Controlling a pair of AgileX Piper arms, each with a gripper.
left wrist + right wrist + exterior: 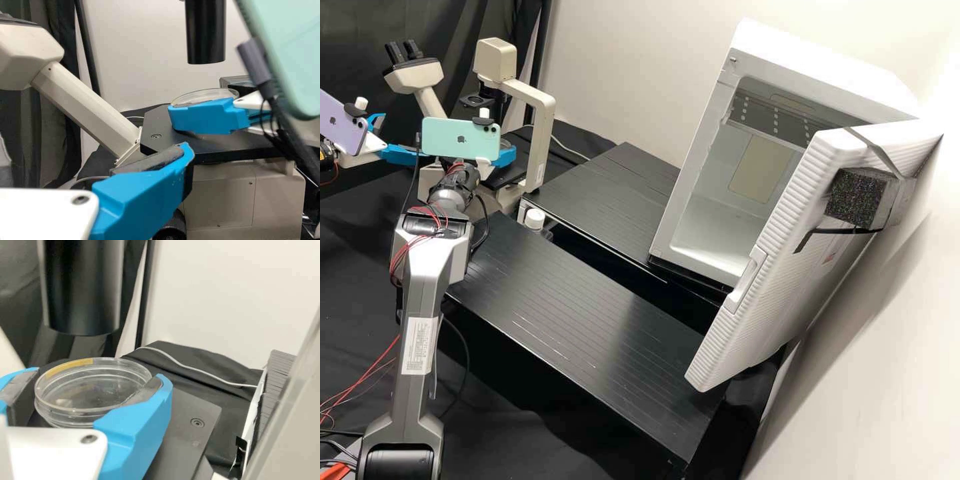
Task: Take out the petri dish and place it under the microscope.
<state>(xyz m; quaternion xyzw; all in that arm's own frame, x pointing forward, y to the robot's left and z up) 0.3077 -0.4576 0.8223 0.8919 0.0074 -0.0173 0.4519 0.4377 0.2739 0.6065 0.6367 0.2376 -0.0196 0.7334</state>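
While my right hand (503, 157) clamps the dish (92, 390) above the stage (215, 146) at ten o'clock in the high view, my left hand (400, 137) hangs near, fingers apart.

White-capped bottle (535, 219) between two black platforms (580, 313), black curtain (353, 40) behind.

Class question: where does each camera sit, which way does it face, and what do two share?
High view: fixed off the arms, looking forward and down on the bench, microscope and open white cabinet; both arms show.
Right wrist view: on the right arm, facing over its gripper and the petri dish to the black tube.
Left wrist view: on the left arm, facing the stage; own blue finger and the right gripper show.
Shared: both wrist views show dish, tube, stage.
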